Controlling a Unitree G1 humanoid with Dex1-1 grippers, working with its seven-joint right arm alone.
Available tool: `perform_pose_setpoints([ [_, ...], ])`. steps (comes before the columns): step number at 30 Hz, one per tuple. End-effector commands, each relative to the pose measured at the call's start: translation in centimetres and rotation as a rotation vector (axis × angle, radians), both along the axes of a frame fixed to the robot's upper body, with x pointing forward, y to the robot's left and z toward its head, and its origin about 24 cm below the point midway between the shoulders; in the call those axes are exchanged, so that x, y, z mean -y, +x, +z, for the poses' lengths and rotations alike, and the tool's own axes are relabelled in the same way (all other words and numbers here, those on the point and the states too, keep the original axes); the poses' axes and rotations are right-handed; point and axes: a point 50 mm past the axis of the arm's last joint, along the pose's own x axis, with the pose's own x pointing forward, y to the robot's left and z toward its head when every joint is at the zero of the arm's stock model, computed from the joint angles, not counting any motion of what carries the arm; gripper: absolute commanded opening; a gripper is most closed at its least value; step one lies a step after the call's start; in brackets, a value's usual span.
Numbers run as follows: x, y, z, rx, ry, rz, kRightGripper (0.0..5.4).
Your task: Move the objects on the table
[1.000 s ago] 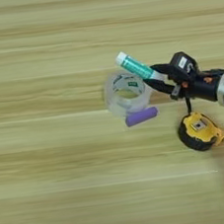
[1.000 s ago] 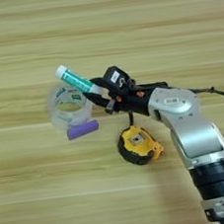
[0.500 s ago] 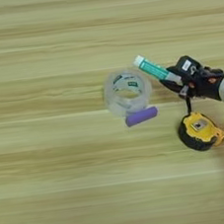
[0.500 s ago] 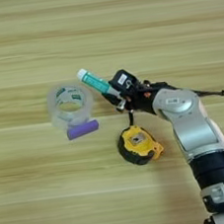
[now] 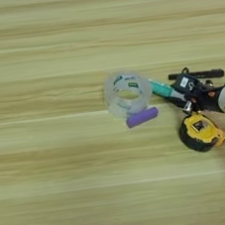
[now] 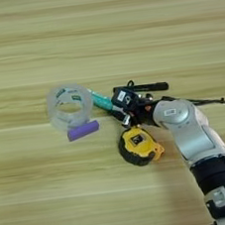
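End effector grips the glue stick, held low beside the tape roll on the worktop. Release is judged outstanding; cylinder, tape measure and pen lie nearby.

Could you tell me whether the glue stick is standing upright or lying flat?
Neither standing nor clearly flat: the glue stick slants from the gripper toward the tape roll.
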Motion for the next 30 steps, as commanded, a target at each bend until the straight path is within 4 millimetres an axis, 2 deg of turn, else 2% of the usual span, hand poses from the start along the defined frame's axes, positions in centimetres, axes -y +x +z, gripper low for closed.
perform_pose_setpoints([
  [1, 0.2, 0.7, 2.5, 0.073, -0.004, 0.018, 1.7],
  [7, 0.1, 0.6, 2.4, 0.049, 0.023, 0.015, 1.7],
  [8, 0.1, 0.6, 2.5, 0.049, 0.022, 0.015, 1.99],
  [11, 0.1, 0.6, 2.5, 0.053, 0.02, 0.014, 2.27],
  [16, 0.3, 0.9, 2.8, 0.081, 0.013, 0.002, 3.15],
  [24, 0.1, 1.3, 3.6, 0.131, 0.023, 0.005, 4.04],
  [30, -0.2, 2.0, 5.6, 0.246, 0.106, -0.013, 4.86],
])
